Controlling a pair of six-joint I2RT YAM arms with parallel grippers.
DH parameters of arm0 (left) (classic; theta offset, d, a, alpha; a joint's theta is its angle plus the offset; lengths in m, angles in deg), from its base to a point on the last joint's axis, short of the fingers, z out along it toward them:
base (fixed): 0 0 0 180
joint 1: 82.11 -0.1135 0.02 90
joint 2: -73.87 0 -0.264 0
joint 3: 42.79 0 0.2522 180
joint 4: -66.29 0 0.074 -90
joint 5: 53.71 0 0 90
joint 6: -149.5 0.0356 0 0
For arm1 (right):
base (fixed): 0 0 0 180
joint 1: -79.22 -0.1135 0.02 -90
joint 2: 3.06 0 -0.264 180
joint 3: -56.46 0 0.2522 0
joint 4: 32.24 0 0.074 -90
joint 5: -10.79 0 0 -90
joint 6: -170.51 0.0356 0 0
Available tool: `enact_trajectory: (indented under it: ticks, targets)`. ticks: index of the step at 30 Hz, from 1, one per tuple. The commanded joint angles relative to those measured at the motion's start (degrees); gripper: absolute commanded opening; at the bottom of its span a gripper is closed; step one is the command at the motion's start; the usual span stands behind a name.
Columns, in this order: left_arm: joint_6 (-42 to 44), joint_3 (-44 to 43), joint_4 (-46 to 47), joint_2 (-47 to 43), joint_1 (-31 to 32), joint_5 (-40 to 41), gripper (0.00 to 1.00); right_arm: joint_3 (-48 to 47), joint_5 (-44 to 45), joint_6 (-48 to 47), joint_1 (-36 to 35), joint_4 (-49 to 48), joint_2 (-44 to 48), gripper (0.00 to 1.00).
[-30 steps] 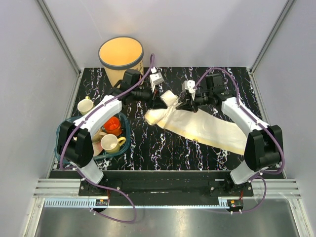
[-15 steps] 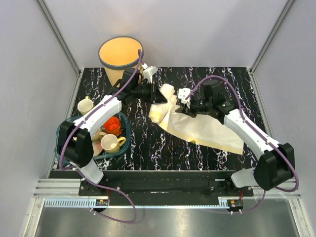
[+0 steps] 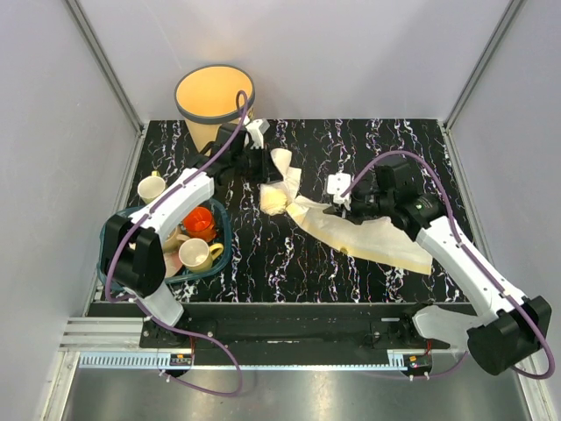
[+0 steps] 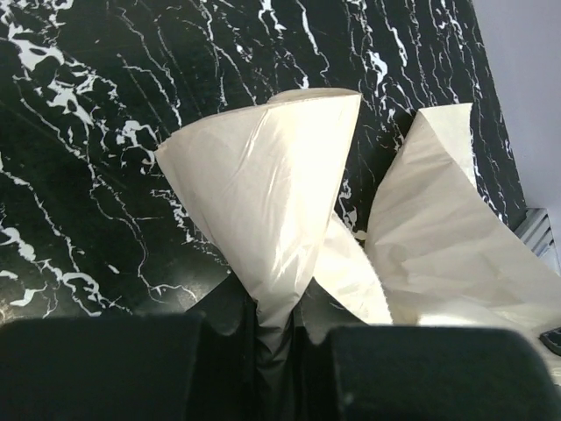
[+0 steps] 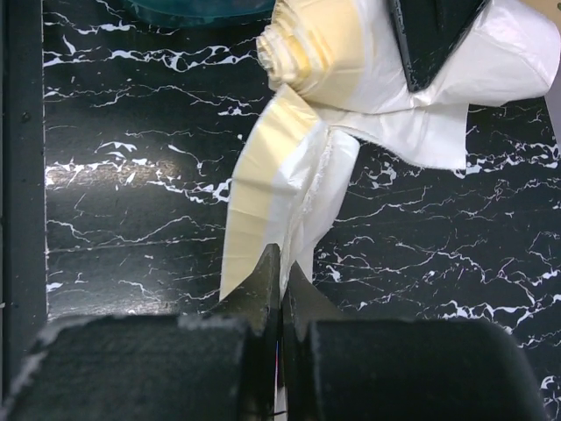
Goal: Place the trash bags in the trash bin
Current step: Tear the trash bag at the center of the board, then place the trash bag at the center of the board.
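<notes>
Pinching the upper-left end of the trash bags (image 3: pixel 377 239), the left gripper (image 3: pixel 263 164) sits beside the trash bin (image 3: pixel 181 107), while the right gripper (image 3: pixel 337 203) clamps the sheet trailing toward lower right.

Black marbled table (image 3: pixel 263 254) carries trash bags (image 3: pixel 377 237), tray (image 3: pixel 227 235), bin (image 3: pixel 203 133).

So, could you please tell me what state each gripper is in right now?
Left gripper: closed on the bag.
Right gripper: closed, apparently pinching the same bag.
</notes>
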State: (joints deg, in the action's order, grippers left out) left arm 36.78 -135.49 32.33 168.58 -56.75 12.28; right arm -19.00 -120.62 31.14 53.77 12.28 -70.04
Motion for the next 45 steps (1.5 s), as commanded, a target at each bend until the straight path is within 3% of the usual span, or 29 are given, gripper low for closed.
enact_trajectory:
  ticks: [1,12,19,23,29,37,45]
  targets:
    - [3.21,-1.84,-0.45,-1.81,-2.51,7.31,0.0,1.65,1.77,-3.01,-0.12,6.76,5.18,0.0]
    - [5.23,1.67,-2.03,-5.33,-4.89,8.71,0.0,5.79,6.33,-1.09,-0.12,12.74,13.89,0.0]
    - [7.51,3.17,-1.24,-9.28,-4.98,-1.2,0.0,6.5,9.32,1.02,-0.12,12.75,14.95,0.0]
    - [12.6,2.21,-4.82,-14.45,-4.97,-0.61,0.0,5.62,11.61,4.01,-0.12,11.6,13.2,0.0]
    - [13.21,-0.06,-8.69,-20.01,-14.45,0.98,0.0,2.98,13.02,6.47,-0.04,11.6,11.0,0.0]
    - [18.14,-16.85,-17.31,-6.67,-34.04,0.89,0.0,1.66,13.37,7.09,-0.12,11.16,9.15,0.0]
    - [24.38,-34.34,-18.73,13.72,-41.09,2.65,0.0,1.4,13.72,7.35,-0.12,10.81,7.57,0.0]
